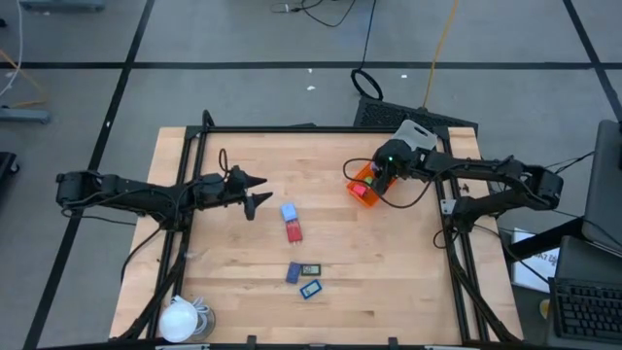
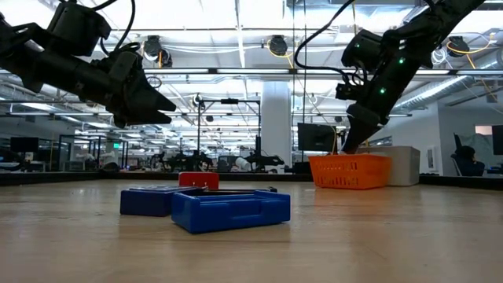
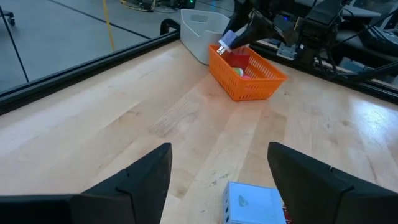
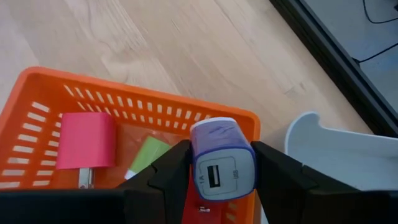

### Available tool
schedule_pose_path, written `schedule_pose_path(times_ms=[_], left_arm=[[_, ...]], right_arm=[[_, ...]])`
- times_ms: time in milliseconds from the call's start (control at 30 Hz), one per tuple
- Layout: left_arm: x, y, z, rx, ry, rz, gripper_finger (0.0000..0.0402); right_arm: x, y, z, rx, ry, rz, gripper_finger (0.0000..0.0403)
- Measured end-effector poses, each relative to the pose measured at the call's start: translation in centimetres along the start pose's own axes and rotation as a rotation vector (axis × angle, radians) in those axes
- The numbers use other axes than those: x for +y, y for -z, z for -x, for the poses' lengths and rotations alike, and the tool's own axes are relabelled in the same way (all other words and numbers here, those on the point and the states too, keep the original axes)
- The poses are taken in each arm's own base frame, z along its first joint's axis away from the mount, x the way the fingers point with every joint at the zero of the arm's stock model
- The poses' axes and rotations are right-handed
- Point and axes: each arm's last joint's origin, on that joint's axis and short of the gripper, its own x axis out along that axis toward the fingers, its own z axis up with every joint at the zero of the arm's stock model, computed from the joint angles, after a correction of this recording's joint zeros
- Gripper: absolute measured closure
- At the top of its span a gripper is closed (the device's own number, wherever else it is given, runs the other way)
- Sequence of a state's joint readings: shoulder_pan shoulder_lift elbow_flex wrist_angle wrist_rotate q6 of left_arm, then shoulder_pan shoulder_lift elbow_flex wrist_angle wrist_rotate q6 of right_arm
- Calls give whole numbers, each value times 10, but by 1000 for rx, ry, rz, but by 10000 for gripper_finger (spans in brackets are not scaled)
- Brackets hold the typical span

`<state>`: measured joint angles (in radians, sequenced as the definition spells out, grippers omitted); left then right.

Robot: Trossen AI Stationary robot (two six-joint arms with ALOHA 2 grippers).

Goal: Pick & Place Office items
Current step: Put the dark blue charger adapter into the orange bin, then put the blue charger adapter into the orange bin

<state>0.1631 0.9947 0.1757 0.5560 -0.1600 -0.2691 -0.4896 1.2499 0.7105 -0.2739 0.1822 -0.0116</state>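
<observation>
Overhead, the right end effector [image 4: 214, 171] pinches a glossy purple cube [image 4: 221, 158] above the slotted orange basket [image 4: 37, 112].

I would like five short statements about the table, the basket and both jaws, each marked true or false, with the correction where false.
1. The right gripper holds a pale purple cube over the orange basket. True.
2. The orange basket is empty. False: a pink block and a green piece already lie in it.
3. The left gripper has its jaws open and holds nothing. True.
4. The left gripper is inside the basket. False: it hovers over the table, with a pale blue cube just ahead of it.
5. No items remain on the table. False: several pieces, among them a blue flat rectangle, lie near the middle.
</observation>
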Motion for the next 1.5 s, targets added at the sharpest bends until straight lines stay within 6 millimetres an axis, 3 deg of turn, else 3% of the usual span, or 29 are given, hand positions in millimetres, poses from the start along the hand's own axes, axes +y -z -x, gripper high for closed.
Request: schedule_pose_path(times_ms=[300, 667, 1133, 1500], left_arm=[[0, 0, 0, 0, 0, 1, 144], [0, 0, 0, 0, -1, 1, 151], [0, 0, 0, 1, -1, 1, 137], [0, 0, 0, 1, -1, 1, 156]], right_arm=[[0, 0, 0, -1, 0, 0, 214], [0, -10, 1, -102, -8, -19, 222], [13, -28, 7, -285, -404, -48, 223], [42, -35, 17, -407, -484, 103, 224]])
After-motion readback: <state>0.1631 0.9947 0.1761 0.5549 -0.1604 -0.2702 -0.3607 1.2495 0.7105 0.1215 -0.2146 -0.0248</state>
